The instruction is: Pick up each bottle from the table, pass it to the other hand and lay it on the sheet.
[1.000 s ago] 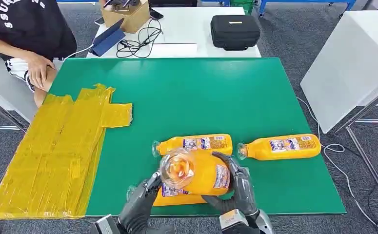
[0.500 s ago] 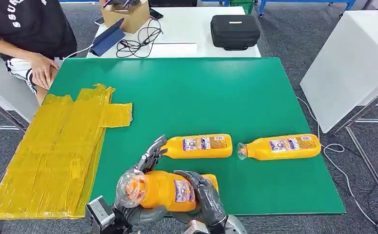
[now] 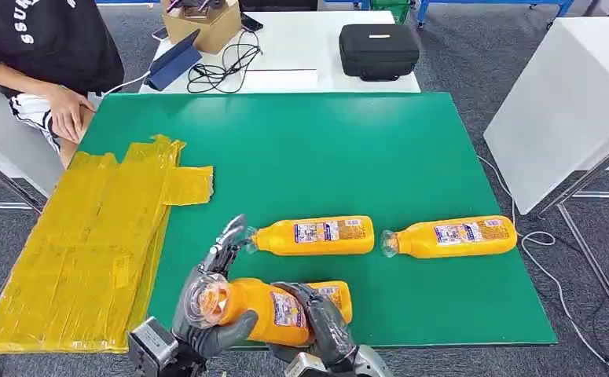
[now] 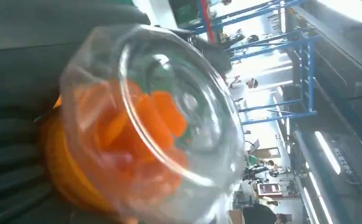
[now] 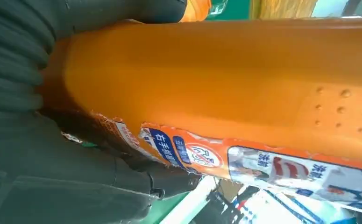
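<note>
An orange bottle (image 3: 258,310) with a clear cap hangs over the front edge of the green table (image 3: 309,149), cap pointing to the left. My left hand (image 3: 207,330) is still open at the neck, thumb beneath, and my right hand (image 3: 324,326) wraps its body. The left wrist view looks straight at the clear cap (image 4: 146,140); the right wrist view shows the labelled body (image 5: 225,79) against dark fingers (image 5: 24,51). Another bottle (image 3: 339,297) lies partly hidden under the held one. Two more lie flat at mid-table (image 3: 313,236) and to the right (image 3: 450,237). The yellow sheet (image 3: 89,236) covers the table's left side.
A person (image 3: 42,63) sits at the table's far left corner, one hand on a knee. Behind the green table stands a white table with a black case (image 3: 378,49), cables and a cardboard box (image 3: 203,23). A white panel (image 3: 568,102) stands to the right.
The held bottle has dropped from upright-tilted to nearly level and shifted left toward the sheet, both hands moving with it. My left hand has not yet closed around its neck.
</note>
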Robot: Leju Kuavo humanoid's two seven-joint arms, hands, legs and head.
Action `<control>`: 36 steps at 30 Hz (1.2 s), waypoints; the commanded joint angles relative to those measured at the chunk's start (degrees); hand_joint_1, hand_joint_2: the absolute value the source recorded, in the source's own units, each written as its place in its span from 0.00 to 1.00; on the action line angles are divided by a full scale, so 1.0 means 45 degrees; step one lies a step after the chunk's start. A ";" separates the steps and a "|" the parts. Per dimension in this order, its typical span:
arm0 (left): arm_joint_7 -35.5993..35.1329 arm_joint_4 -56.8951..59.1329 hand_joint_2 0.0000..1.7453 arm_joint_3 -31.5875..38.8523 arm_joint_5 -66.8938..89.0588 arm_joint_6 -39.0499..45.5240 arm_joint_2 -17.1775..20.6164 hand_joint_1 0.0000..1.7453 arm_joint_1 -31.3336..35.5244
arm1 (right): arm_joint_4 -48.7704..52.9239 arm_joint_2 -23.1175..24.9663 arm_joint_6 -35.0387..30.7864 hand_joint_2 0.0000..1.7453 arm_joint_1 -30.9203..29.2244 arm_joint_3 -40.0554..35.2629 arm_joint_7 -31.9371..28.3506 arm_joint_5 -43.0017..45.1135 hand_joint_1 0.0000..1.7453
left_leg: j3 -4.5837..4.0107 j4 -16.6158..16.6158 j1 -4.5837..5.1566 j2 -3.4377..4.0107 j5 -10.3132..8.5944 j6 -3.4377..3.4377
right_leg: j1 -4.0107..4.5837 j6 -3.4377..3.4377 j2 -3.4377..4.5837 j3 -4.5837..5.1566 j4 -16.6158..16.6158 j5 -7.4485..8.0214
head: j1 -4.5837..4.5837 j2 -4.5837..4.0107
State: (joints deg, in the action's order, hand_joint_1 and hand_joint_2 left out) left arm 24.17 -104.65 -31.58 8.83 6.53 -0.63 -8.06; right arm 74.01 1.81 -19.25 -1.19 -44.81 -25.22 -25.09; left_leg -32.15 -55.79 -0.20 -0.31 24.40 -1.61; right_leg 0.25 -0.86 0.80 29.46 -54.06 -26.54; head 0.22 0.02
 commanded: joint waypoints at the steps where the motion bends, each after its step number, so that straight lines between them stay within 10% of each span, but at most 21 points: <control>1: -0.0198 0.0534 1.00 0.0269 0.0147 -0.0042 -0.0523 1.00 0.0741 | 0.0963 -0.0398 -0.0833 1.00 0.0682 -0.0076 0.0106 -0.0159 1.00 | 0.0010 0.0001 0.0000 -0.0037 0.0002 0.0005 | -0.0001 -0.0013 -0.0051 -0.0025 0.0007 -0.0012 | 0.0000 0.0000; 27: 0.0276 0.0185 1.00 0.1447 -0.0169 -0.0692 -0.0732 1.00 0.0220 | 0.2624 -0.0620 -0.1829 1.00 0.1033 0.0994 0.0195 -0.0145 1.00 | 0.0027 0.0004 -0.0004 0.0004 0.0020 0.0014 | -0.0001 -0.0015 -0.0018 -0.0036 0.0014 -0.0016 | 0.0005 0.0000; 28: 0.0270 0.0256 1.00 0.1424 -0.0181 -0.0764 -0.0741 0.93 0.0238 | 0.2668 -0.0587 -0.1872 1.00 0.1052 0.1042 0.0189 -0.0150 1.00 | 0.0012 0.0009 0.0002 0.0002 0.0010 0.0010 | -0.0007 -0.0012 -0.0016 -0.0018 0.0012 -0.0009 | 0.0005 0.0000; 29: 0.0259 0.0418 1.00 0.1336 -0.0159 -0.0811 -0.0793 0.00 0.0236 | 0.2795 -0.0526 -0.1963 1.00 0.1068 0.1133 0.0148 -0.0206 1.00 | 0.0037 0.0006 -0.0006 -0.0002 0.0023 0.0017 | 0.0002 -0.0016 -0.0029 -0.0048 0.0018 -0.0020 | 0.0000 0.0000; 36: 0.0146 0.0710 1.00 0.0864 -0.0084 -0.0938 -0.0809 0.00 0.0261 | 0.2955 -0.0239 -0.2519 1.00 0.0920 0.1468 -0.0054 -0.0789 1.00 | 0.0018 0.0009 0.0002 0.0005 0.0014 0.0011 | -0.0006 -0.0016 -0.0014 -0.0023 0.0014 -0.0011 | 0.0000 0.0000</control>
State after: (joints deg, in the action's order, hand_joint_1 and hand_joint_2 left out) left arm 25.59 -105.81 -28.85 8.52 2.82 -4.57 -7.90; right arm 85.19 0.52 -28.80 3.76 -40.86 -24.33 -27.34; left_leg -32.24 -55.79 -0.18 -0.30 24.39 -1.62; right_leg 0.22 -0.87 0.80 29.54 -54.07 -26.53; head 0.22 0.02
